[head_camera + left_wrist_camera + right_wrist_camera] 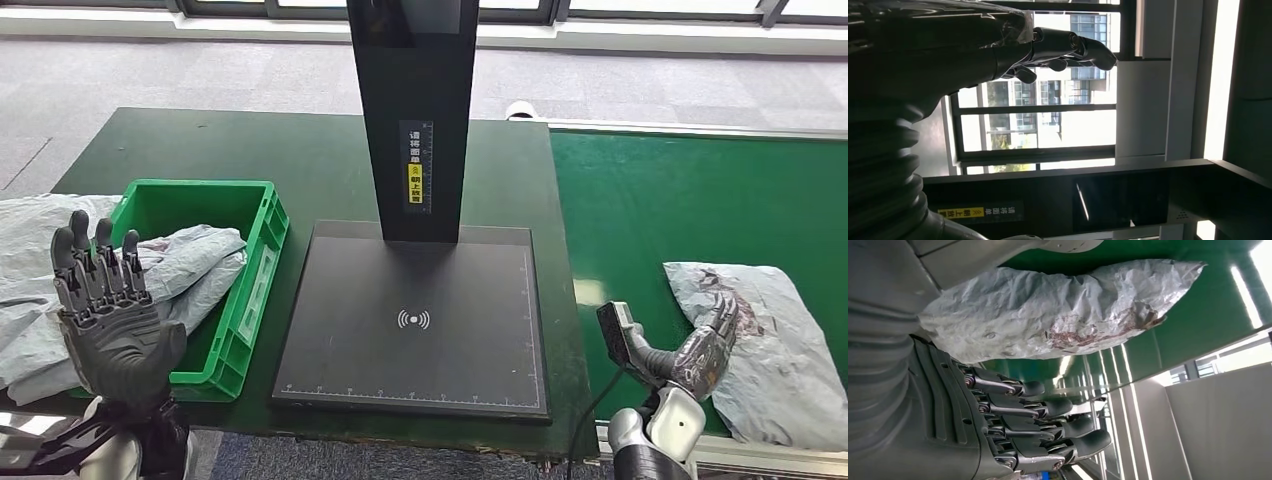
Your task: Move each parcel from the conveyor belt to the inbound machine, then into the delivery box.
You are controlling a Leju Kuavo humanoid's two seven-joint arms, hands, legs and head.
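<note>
A crumpled grey parcel [775, 335] with a torn brownish patch lies on the green conveyor belt [680, 200] at the right. My right hand [705, 350] hovers at the parcel's near left edge, fingers apart and holding nothing; in the right wrist view the same parcel [1058, 315] lies just beside the hand's fingers [1038, 410]. My left hand [110, 310] is raised upright, palm showing, fingers spread and empty, in front of the green delivery box [255, 260]. Another grey parcel [195, 260] lies in that box. The black inbound machine's flat plate [415, 320] is bare.
The machine's black post [415, 110] rises behind the plate. A large grey bag [25, 270] lies on the dark green table [300, 150] left of the box. A white rail [690, 128] edges the conveyor's far side.
</note>
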